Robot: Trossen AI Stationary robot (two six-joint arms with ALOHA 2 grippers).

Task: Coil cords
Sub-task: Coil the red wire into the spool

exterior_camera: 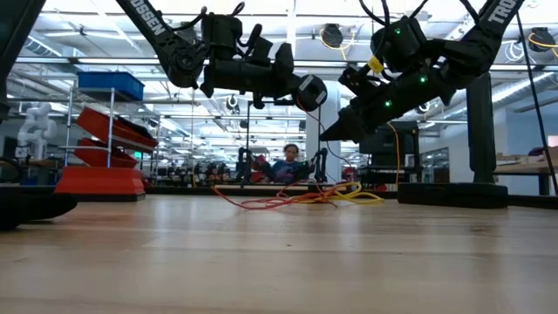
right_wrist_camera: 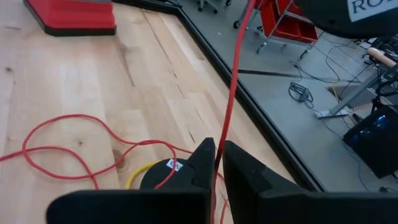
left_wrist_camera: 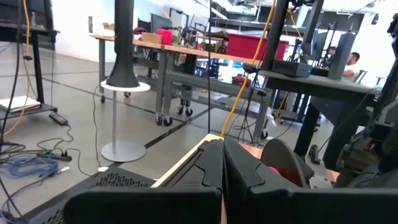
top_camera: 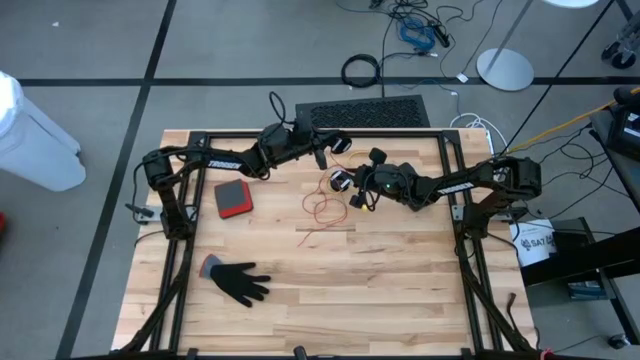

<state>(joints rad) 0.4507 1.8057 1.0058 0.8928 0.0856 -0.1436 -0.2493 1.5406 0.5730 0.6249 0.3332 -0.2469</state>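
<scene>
Right gripper (right_wrist_camera: 216, 163) is pinched tight on the red-orange cord (right_wrist_camera: 231, 81), lifting 1 strand off the wooden table (top_camera: 400, 290); the rest lies looped around 12 o'clock from table center. Left gripper (left_wrist_camera: 222, 163) hovers nearby at 11, fingers pressed together on the same cord.

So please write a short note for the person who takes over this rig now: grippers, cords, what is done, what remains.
Left gripper: shut on the red-orange cord, raised over the far side of the table.
Right gripper: shut on the red-orange cord, raised near the table's middle.
Cord: most of it lies in loose loops on the wood, with a yellow stretch and a small black round part below the right gripper.
Done: one strand gripped.
Left: coiling; nothing is neatly coiled yet. A separate black cord I cannot make out.
</scene>
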